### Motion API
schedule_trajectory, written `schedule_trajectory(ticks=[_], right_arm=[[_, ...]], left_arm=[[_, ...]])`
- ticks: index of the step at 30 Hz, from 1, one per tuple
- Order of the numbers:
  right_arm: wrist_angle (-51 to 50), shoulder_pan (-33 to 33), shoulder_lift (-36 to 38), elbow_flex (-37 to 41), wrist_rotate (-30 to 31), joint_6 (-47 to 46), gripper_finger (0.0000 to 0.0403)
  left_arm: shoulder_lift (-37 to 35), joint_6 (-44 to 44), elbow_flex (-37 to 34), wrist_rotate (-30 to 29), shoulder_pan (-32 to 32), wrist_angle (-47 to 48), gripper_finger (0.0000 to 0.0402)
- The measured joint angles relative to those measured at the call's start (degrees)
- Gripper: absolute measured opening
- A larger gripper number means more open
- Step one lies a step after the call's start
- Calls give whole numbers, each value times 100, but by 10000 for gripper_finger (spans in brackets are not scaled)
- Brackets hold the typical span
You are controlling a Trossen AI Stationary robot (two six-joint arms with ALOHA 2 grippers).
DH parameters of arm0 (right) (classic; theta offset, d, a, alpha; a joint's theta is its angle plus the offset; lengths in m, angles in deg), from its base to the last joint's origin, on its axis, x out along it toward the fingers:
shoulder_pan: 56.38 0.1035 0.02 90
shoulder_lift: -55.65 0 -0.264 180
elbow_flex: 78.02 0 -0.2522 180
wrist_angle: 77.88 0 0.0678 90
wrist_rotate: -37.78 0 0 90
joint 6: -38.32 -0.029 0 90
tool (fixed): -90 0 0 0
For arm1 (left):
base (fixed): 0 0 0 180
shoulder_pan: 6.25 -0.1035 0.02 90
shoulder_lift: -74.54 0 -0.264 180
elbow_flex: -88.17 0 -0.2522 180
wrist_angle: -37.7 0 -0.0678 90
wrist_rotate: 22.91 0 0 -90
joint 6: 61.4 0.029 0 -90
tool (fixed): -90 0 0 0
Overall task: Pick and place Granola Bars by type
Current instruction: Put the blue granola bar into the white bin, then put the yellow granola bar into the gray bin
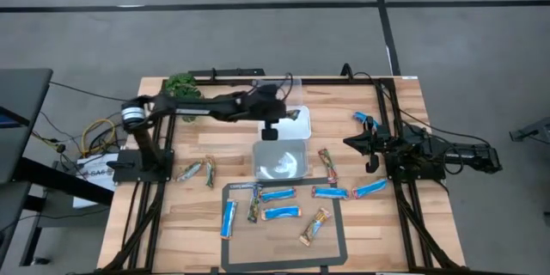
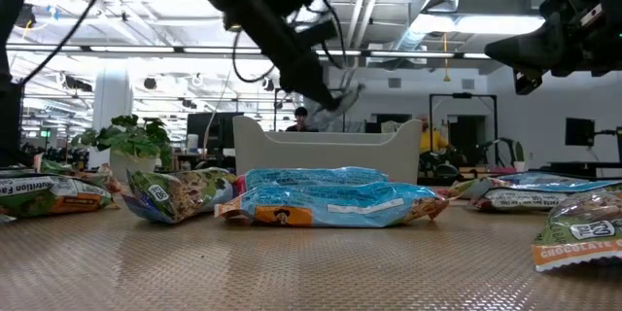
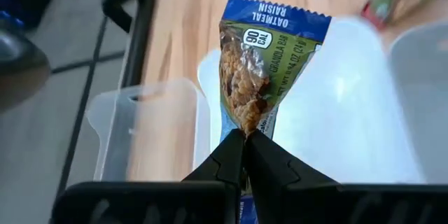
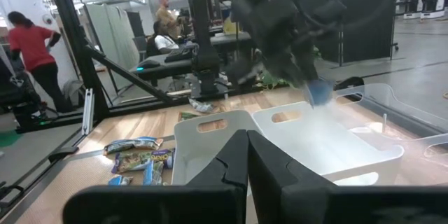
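My left gripper (image 3: 245, 143) is shut on a granola bar (image 3: 262, 63) in a green and blue wrapper marked oatmeal raisin. It hangs over the clear plastic bins (image 1: 281, 160) at the table's middle. In the high view the gripper (image 1: 290, 113) is over the middle bin. Several other bars lie flat on the table, blue ones (image 1: 277, 194) and tan or multicoloured ones (image 1: 315, 225). My right gripper (image 1: 351, 143) waits shut at the table's right side, holding nothing. My left gripper pinches the bar between its two fingertips where the wrapper is squeezed narrow (image 3: 246, 127). Most of the bar sticks out past the fingers, and a short piece shows behind them. The fingers slant down from the table's left. The bar is lifted clear, above the bins.
A dark-edged mat (image 1: 335, 223) at the near middle has several bars on it. More bars lie to the left (image 1: 191, 170) and right (image 1: 369, 189) of the bins. A green plant (image 1: 180, 82) stands at the far left. Dark frame rails run along both sides.
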Motion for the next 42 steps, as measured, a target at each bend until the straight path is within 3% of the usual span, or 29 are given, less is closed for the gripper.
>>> schedule_trajectory(ticks=[10,19,23,35,42], right_arm=[[0,0,0,0,2,0,0],[-2,2,0,0,0,0,0],[0,2,0,0,2,0,0],[0,2,0,0,1,0,0],[0,1,0,0,0,0,0]], left_arm=[[502,48,367,-712,-3,618,15],[500,-97,367,-573,8,959,105],[459,-103,367,-400,79,998,126],[-397,-341,274,312,559,1512,126],[-1472,-377,-600,385,1176,1949,126]])
